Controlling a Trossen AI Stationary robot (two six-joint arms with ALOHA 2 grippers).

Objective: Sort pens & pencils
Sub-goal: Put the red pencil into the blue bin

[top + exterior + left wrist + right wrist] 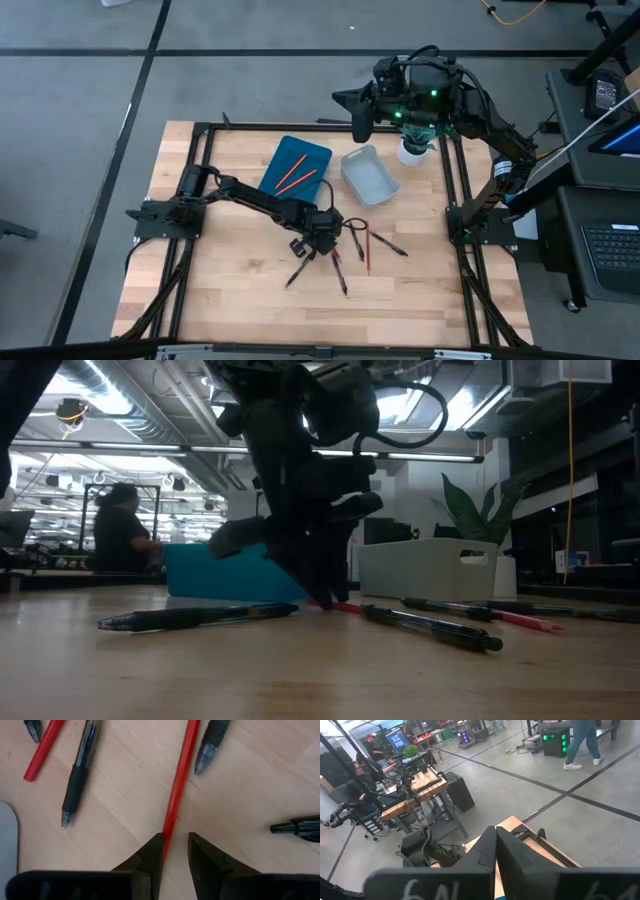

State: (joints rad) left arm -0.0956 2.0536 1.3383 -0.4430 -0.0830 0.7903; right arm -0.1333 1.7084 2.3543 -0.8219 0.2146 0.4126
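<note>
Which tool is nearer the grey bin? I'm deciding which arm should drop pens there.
Left. The right tool hangs high up beyond the grey bin; the left tool is nearer, down among the pens.

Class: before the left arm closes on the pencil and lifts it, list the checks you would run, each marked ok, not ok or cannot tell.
1. Left gripper open around one pencil: ok; it lies between the fingers.
2. No pen in the gap: ok; the nearest pens lie apart.
3. Pencil centred: not ok; it runs along one finger.
4. Blue tray has room: ok; it holds two pencils.
5. Right gripper out of the way: ok; shut, raised behind the table.
6. Fingers low enough to grip: cannot tell.
</note>
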